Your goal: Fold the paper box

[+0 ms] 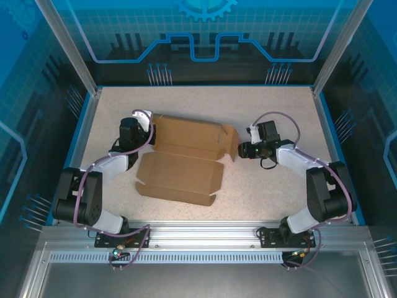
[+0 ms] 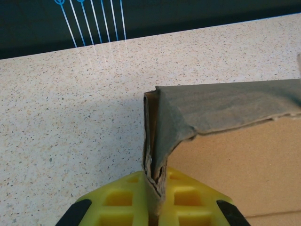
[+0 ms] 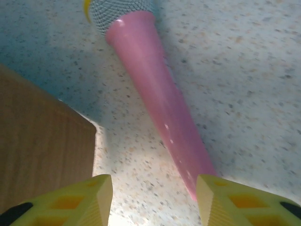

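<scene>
Tabletop point(image 1: 267, 186): paper box point(image 1: 186, 162) (L fingers point(image 2: 123, 200) clamp).

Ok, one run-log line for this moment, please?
left gripper: shut on paper box corner | right gripper: open, over pink stick beside paper box | paper box: not yet closed

Table point(image 1: 267, 192): pale speckled top, blue-edged at the left, right and far sides.
Pink stick point(image 3: 160, 103): smooth, tapered, lying flat on the table; grey mesh head point(image 3: 123, 13) at the wide end.
Rail point(image 1: 205, 236): slotted metal, along the table's near edge.
Backdrop point(image 1: 205, 37): blue circuit-print panels.
</scene>
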Controlling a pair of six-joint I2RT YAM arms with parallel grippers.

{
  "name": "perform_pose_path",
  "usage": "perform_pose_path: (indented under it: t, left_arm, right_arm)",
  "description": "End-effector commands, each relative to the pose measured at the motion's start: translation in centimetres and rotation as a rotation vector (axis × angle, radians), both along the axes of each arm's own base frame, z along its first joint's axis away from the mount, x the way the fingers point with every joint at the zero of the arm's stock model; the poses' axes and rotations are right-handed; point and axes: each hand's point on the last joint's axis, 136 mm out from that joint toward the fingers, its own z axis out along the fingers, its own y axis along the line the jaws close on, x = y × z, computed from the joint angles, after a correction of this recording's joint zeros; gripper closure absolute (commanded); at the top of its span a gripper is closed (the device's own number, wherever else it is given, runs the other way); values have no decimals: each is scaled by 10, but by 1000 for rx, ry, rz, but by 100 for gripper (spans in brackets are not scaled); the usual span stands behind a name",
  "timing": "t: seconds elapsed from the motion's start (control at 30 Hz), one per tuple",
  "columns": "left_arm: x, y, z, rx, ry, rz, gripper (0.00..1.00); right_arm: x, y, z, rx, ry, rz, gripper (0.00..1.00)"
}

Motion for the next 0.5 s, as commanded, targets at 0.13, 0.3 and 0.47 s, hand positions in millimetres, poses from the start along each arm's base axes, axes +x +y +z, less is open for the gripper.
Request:
perform_pose_path:
  t: [0.13,0.3,0.47]
  left_arm:
    - [-2,-4,9,-34,-16,-9,100]
    - [-2,-5,8,-37,-13,-10,100]
    - [-2,-5,9,-37,-15,-10,100]
  right_arm:
    - [16,42,24,98,-82,164,53]
    - [9,59,27,124,-89,224,55]
    - [4,73,31,139,-98,267,52]
